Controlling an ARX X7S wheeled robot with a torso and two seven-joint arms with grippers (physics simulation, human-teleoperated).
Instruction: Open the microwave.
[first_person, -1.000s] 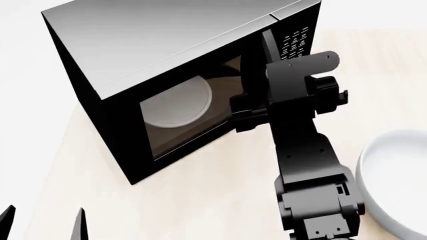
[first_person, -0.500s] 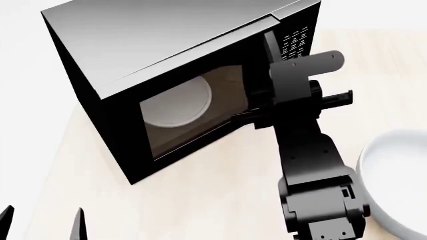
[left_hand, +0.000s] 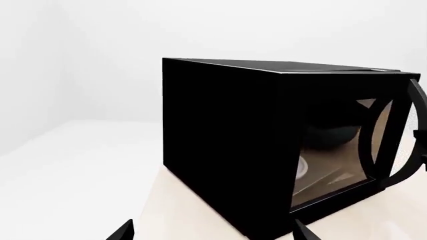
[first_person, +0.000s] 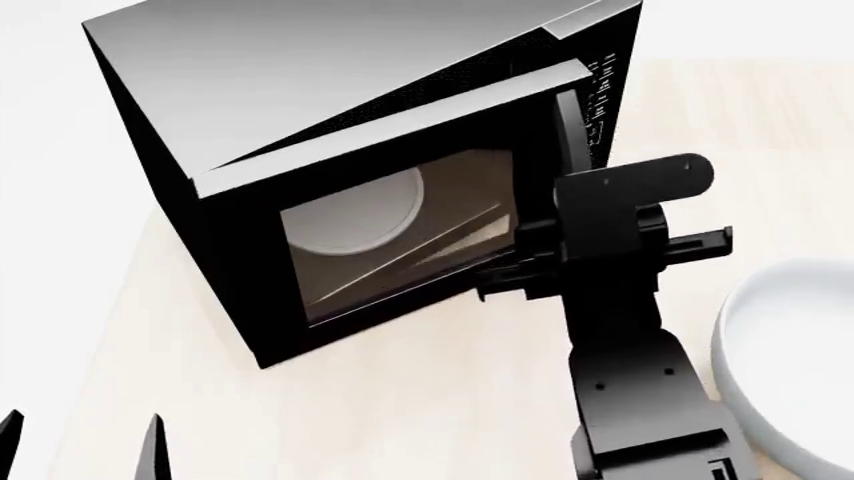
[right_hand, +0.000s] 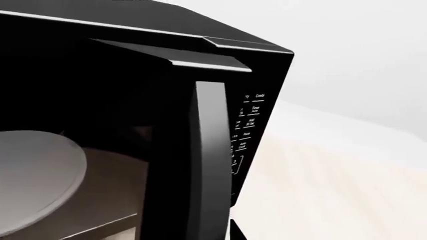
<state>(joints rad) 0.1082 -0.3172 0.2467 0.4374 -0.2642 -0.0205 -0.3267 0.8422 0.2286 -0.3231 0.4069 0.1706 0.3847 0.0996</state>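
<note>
One microwave (first_person: 347, 150), door ajar | pale wood table (first_person: 400, 400) | white room | right gripper (first_person: 514, 265) grip unclear

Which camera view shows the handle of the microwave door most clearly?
The right wrist view: the door handle fills it as a vertical black bar beside the keypad. In the head view the handle is a thin strip above the right gripper. The left wrist view shows it only at the frame's edge.

The microwave (first_person: 267, 200) has a plain matt black top and sides; its door window is smooth glass. Beneath it, the table (first_person: 400, 400) looks like pale matt wood. The bowl (first_person: 787, 360) beside it is smooth, glossy white.
</note>
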